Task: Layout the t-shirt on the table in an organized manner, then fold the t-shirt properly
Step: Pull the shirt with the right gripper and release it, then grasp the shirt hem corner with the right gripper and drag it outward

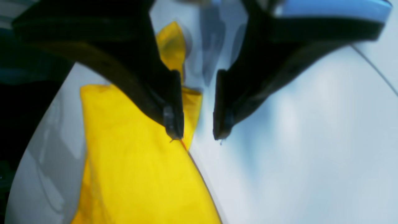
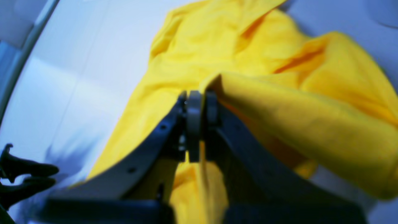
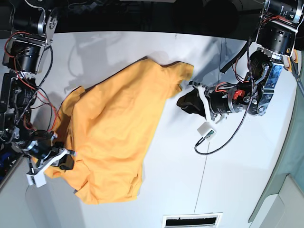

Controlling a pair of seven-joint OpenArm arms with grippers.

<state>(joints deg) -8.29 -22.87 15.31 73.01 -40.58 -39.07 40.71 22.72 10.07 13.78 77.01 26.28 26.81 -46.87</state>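
The orange-yellow t-shirt point(image 3: 118, 123) lies partly spread and creased on the white table point(image 3: 190, 180). My left gripper point(image 3: 186, 102) hovers just off the shirt's far right corner. In the left wrist view this gripper point(image 1: 198, 135) is open, with bare table point(image 1: 311, 140) and the shirt's edge showing between its fingers. The t-shirt point(image 1: 133, 161) lies under and beside one finger. My right gripper point(image 3: 66, 162) is at the shirt's near left edge. The right wrist view shows that gripper point(image 2: 196, 99) shut on a fold of the t-shirt point(image 2: 236, 46), which drapes over it above the table point(image 2: 77, 62).
A thin dark seam point(image 3: 209, 142) crosses the table from back to front. A small white box point(image 3: 206, 130) hangs on a cable below the left arm. A vent grille point(image 3: 192, 221) sits at the front edge. A dark clip-like shape point(image 2: 18, 174) shows low left.
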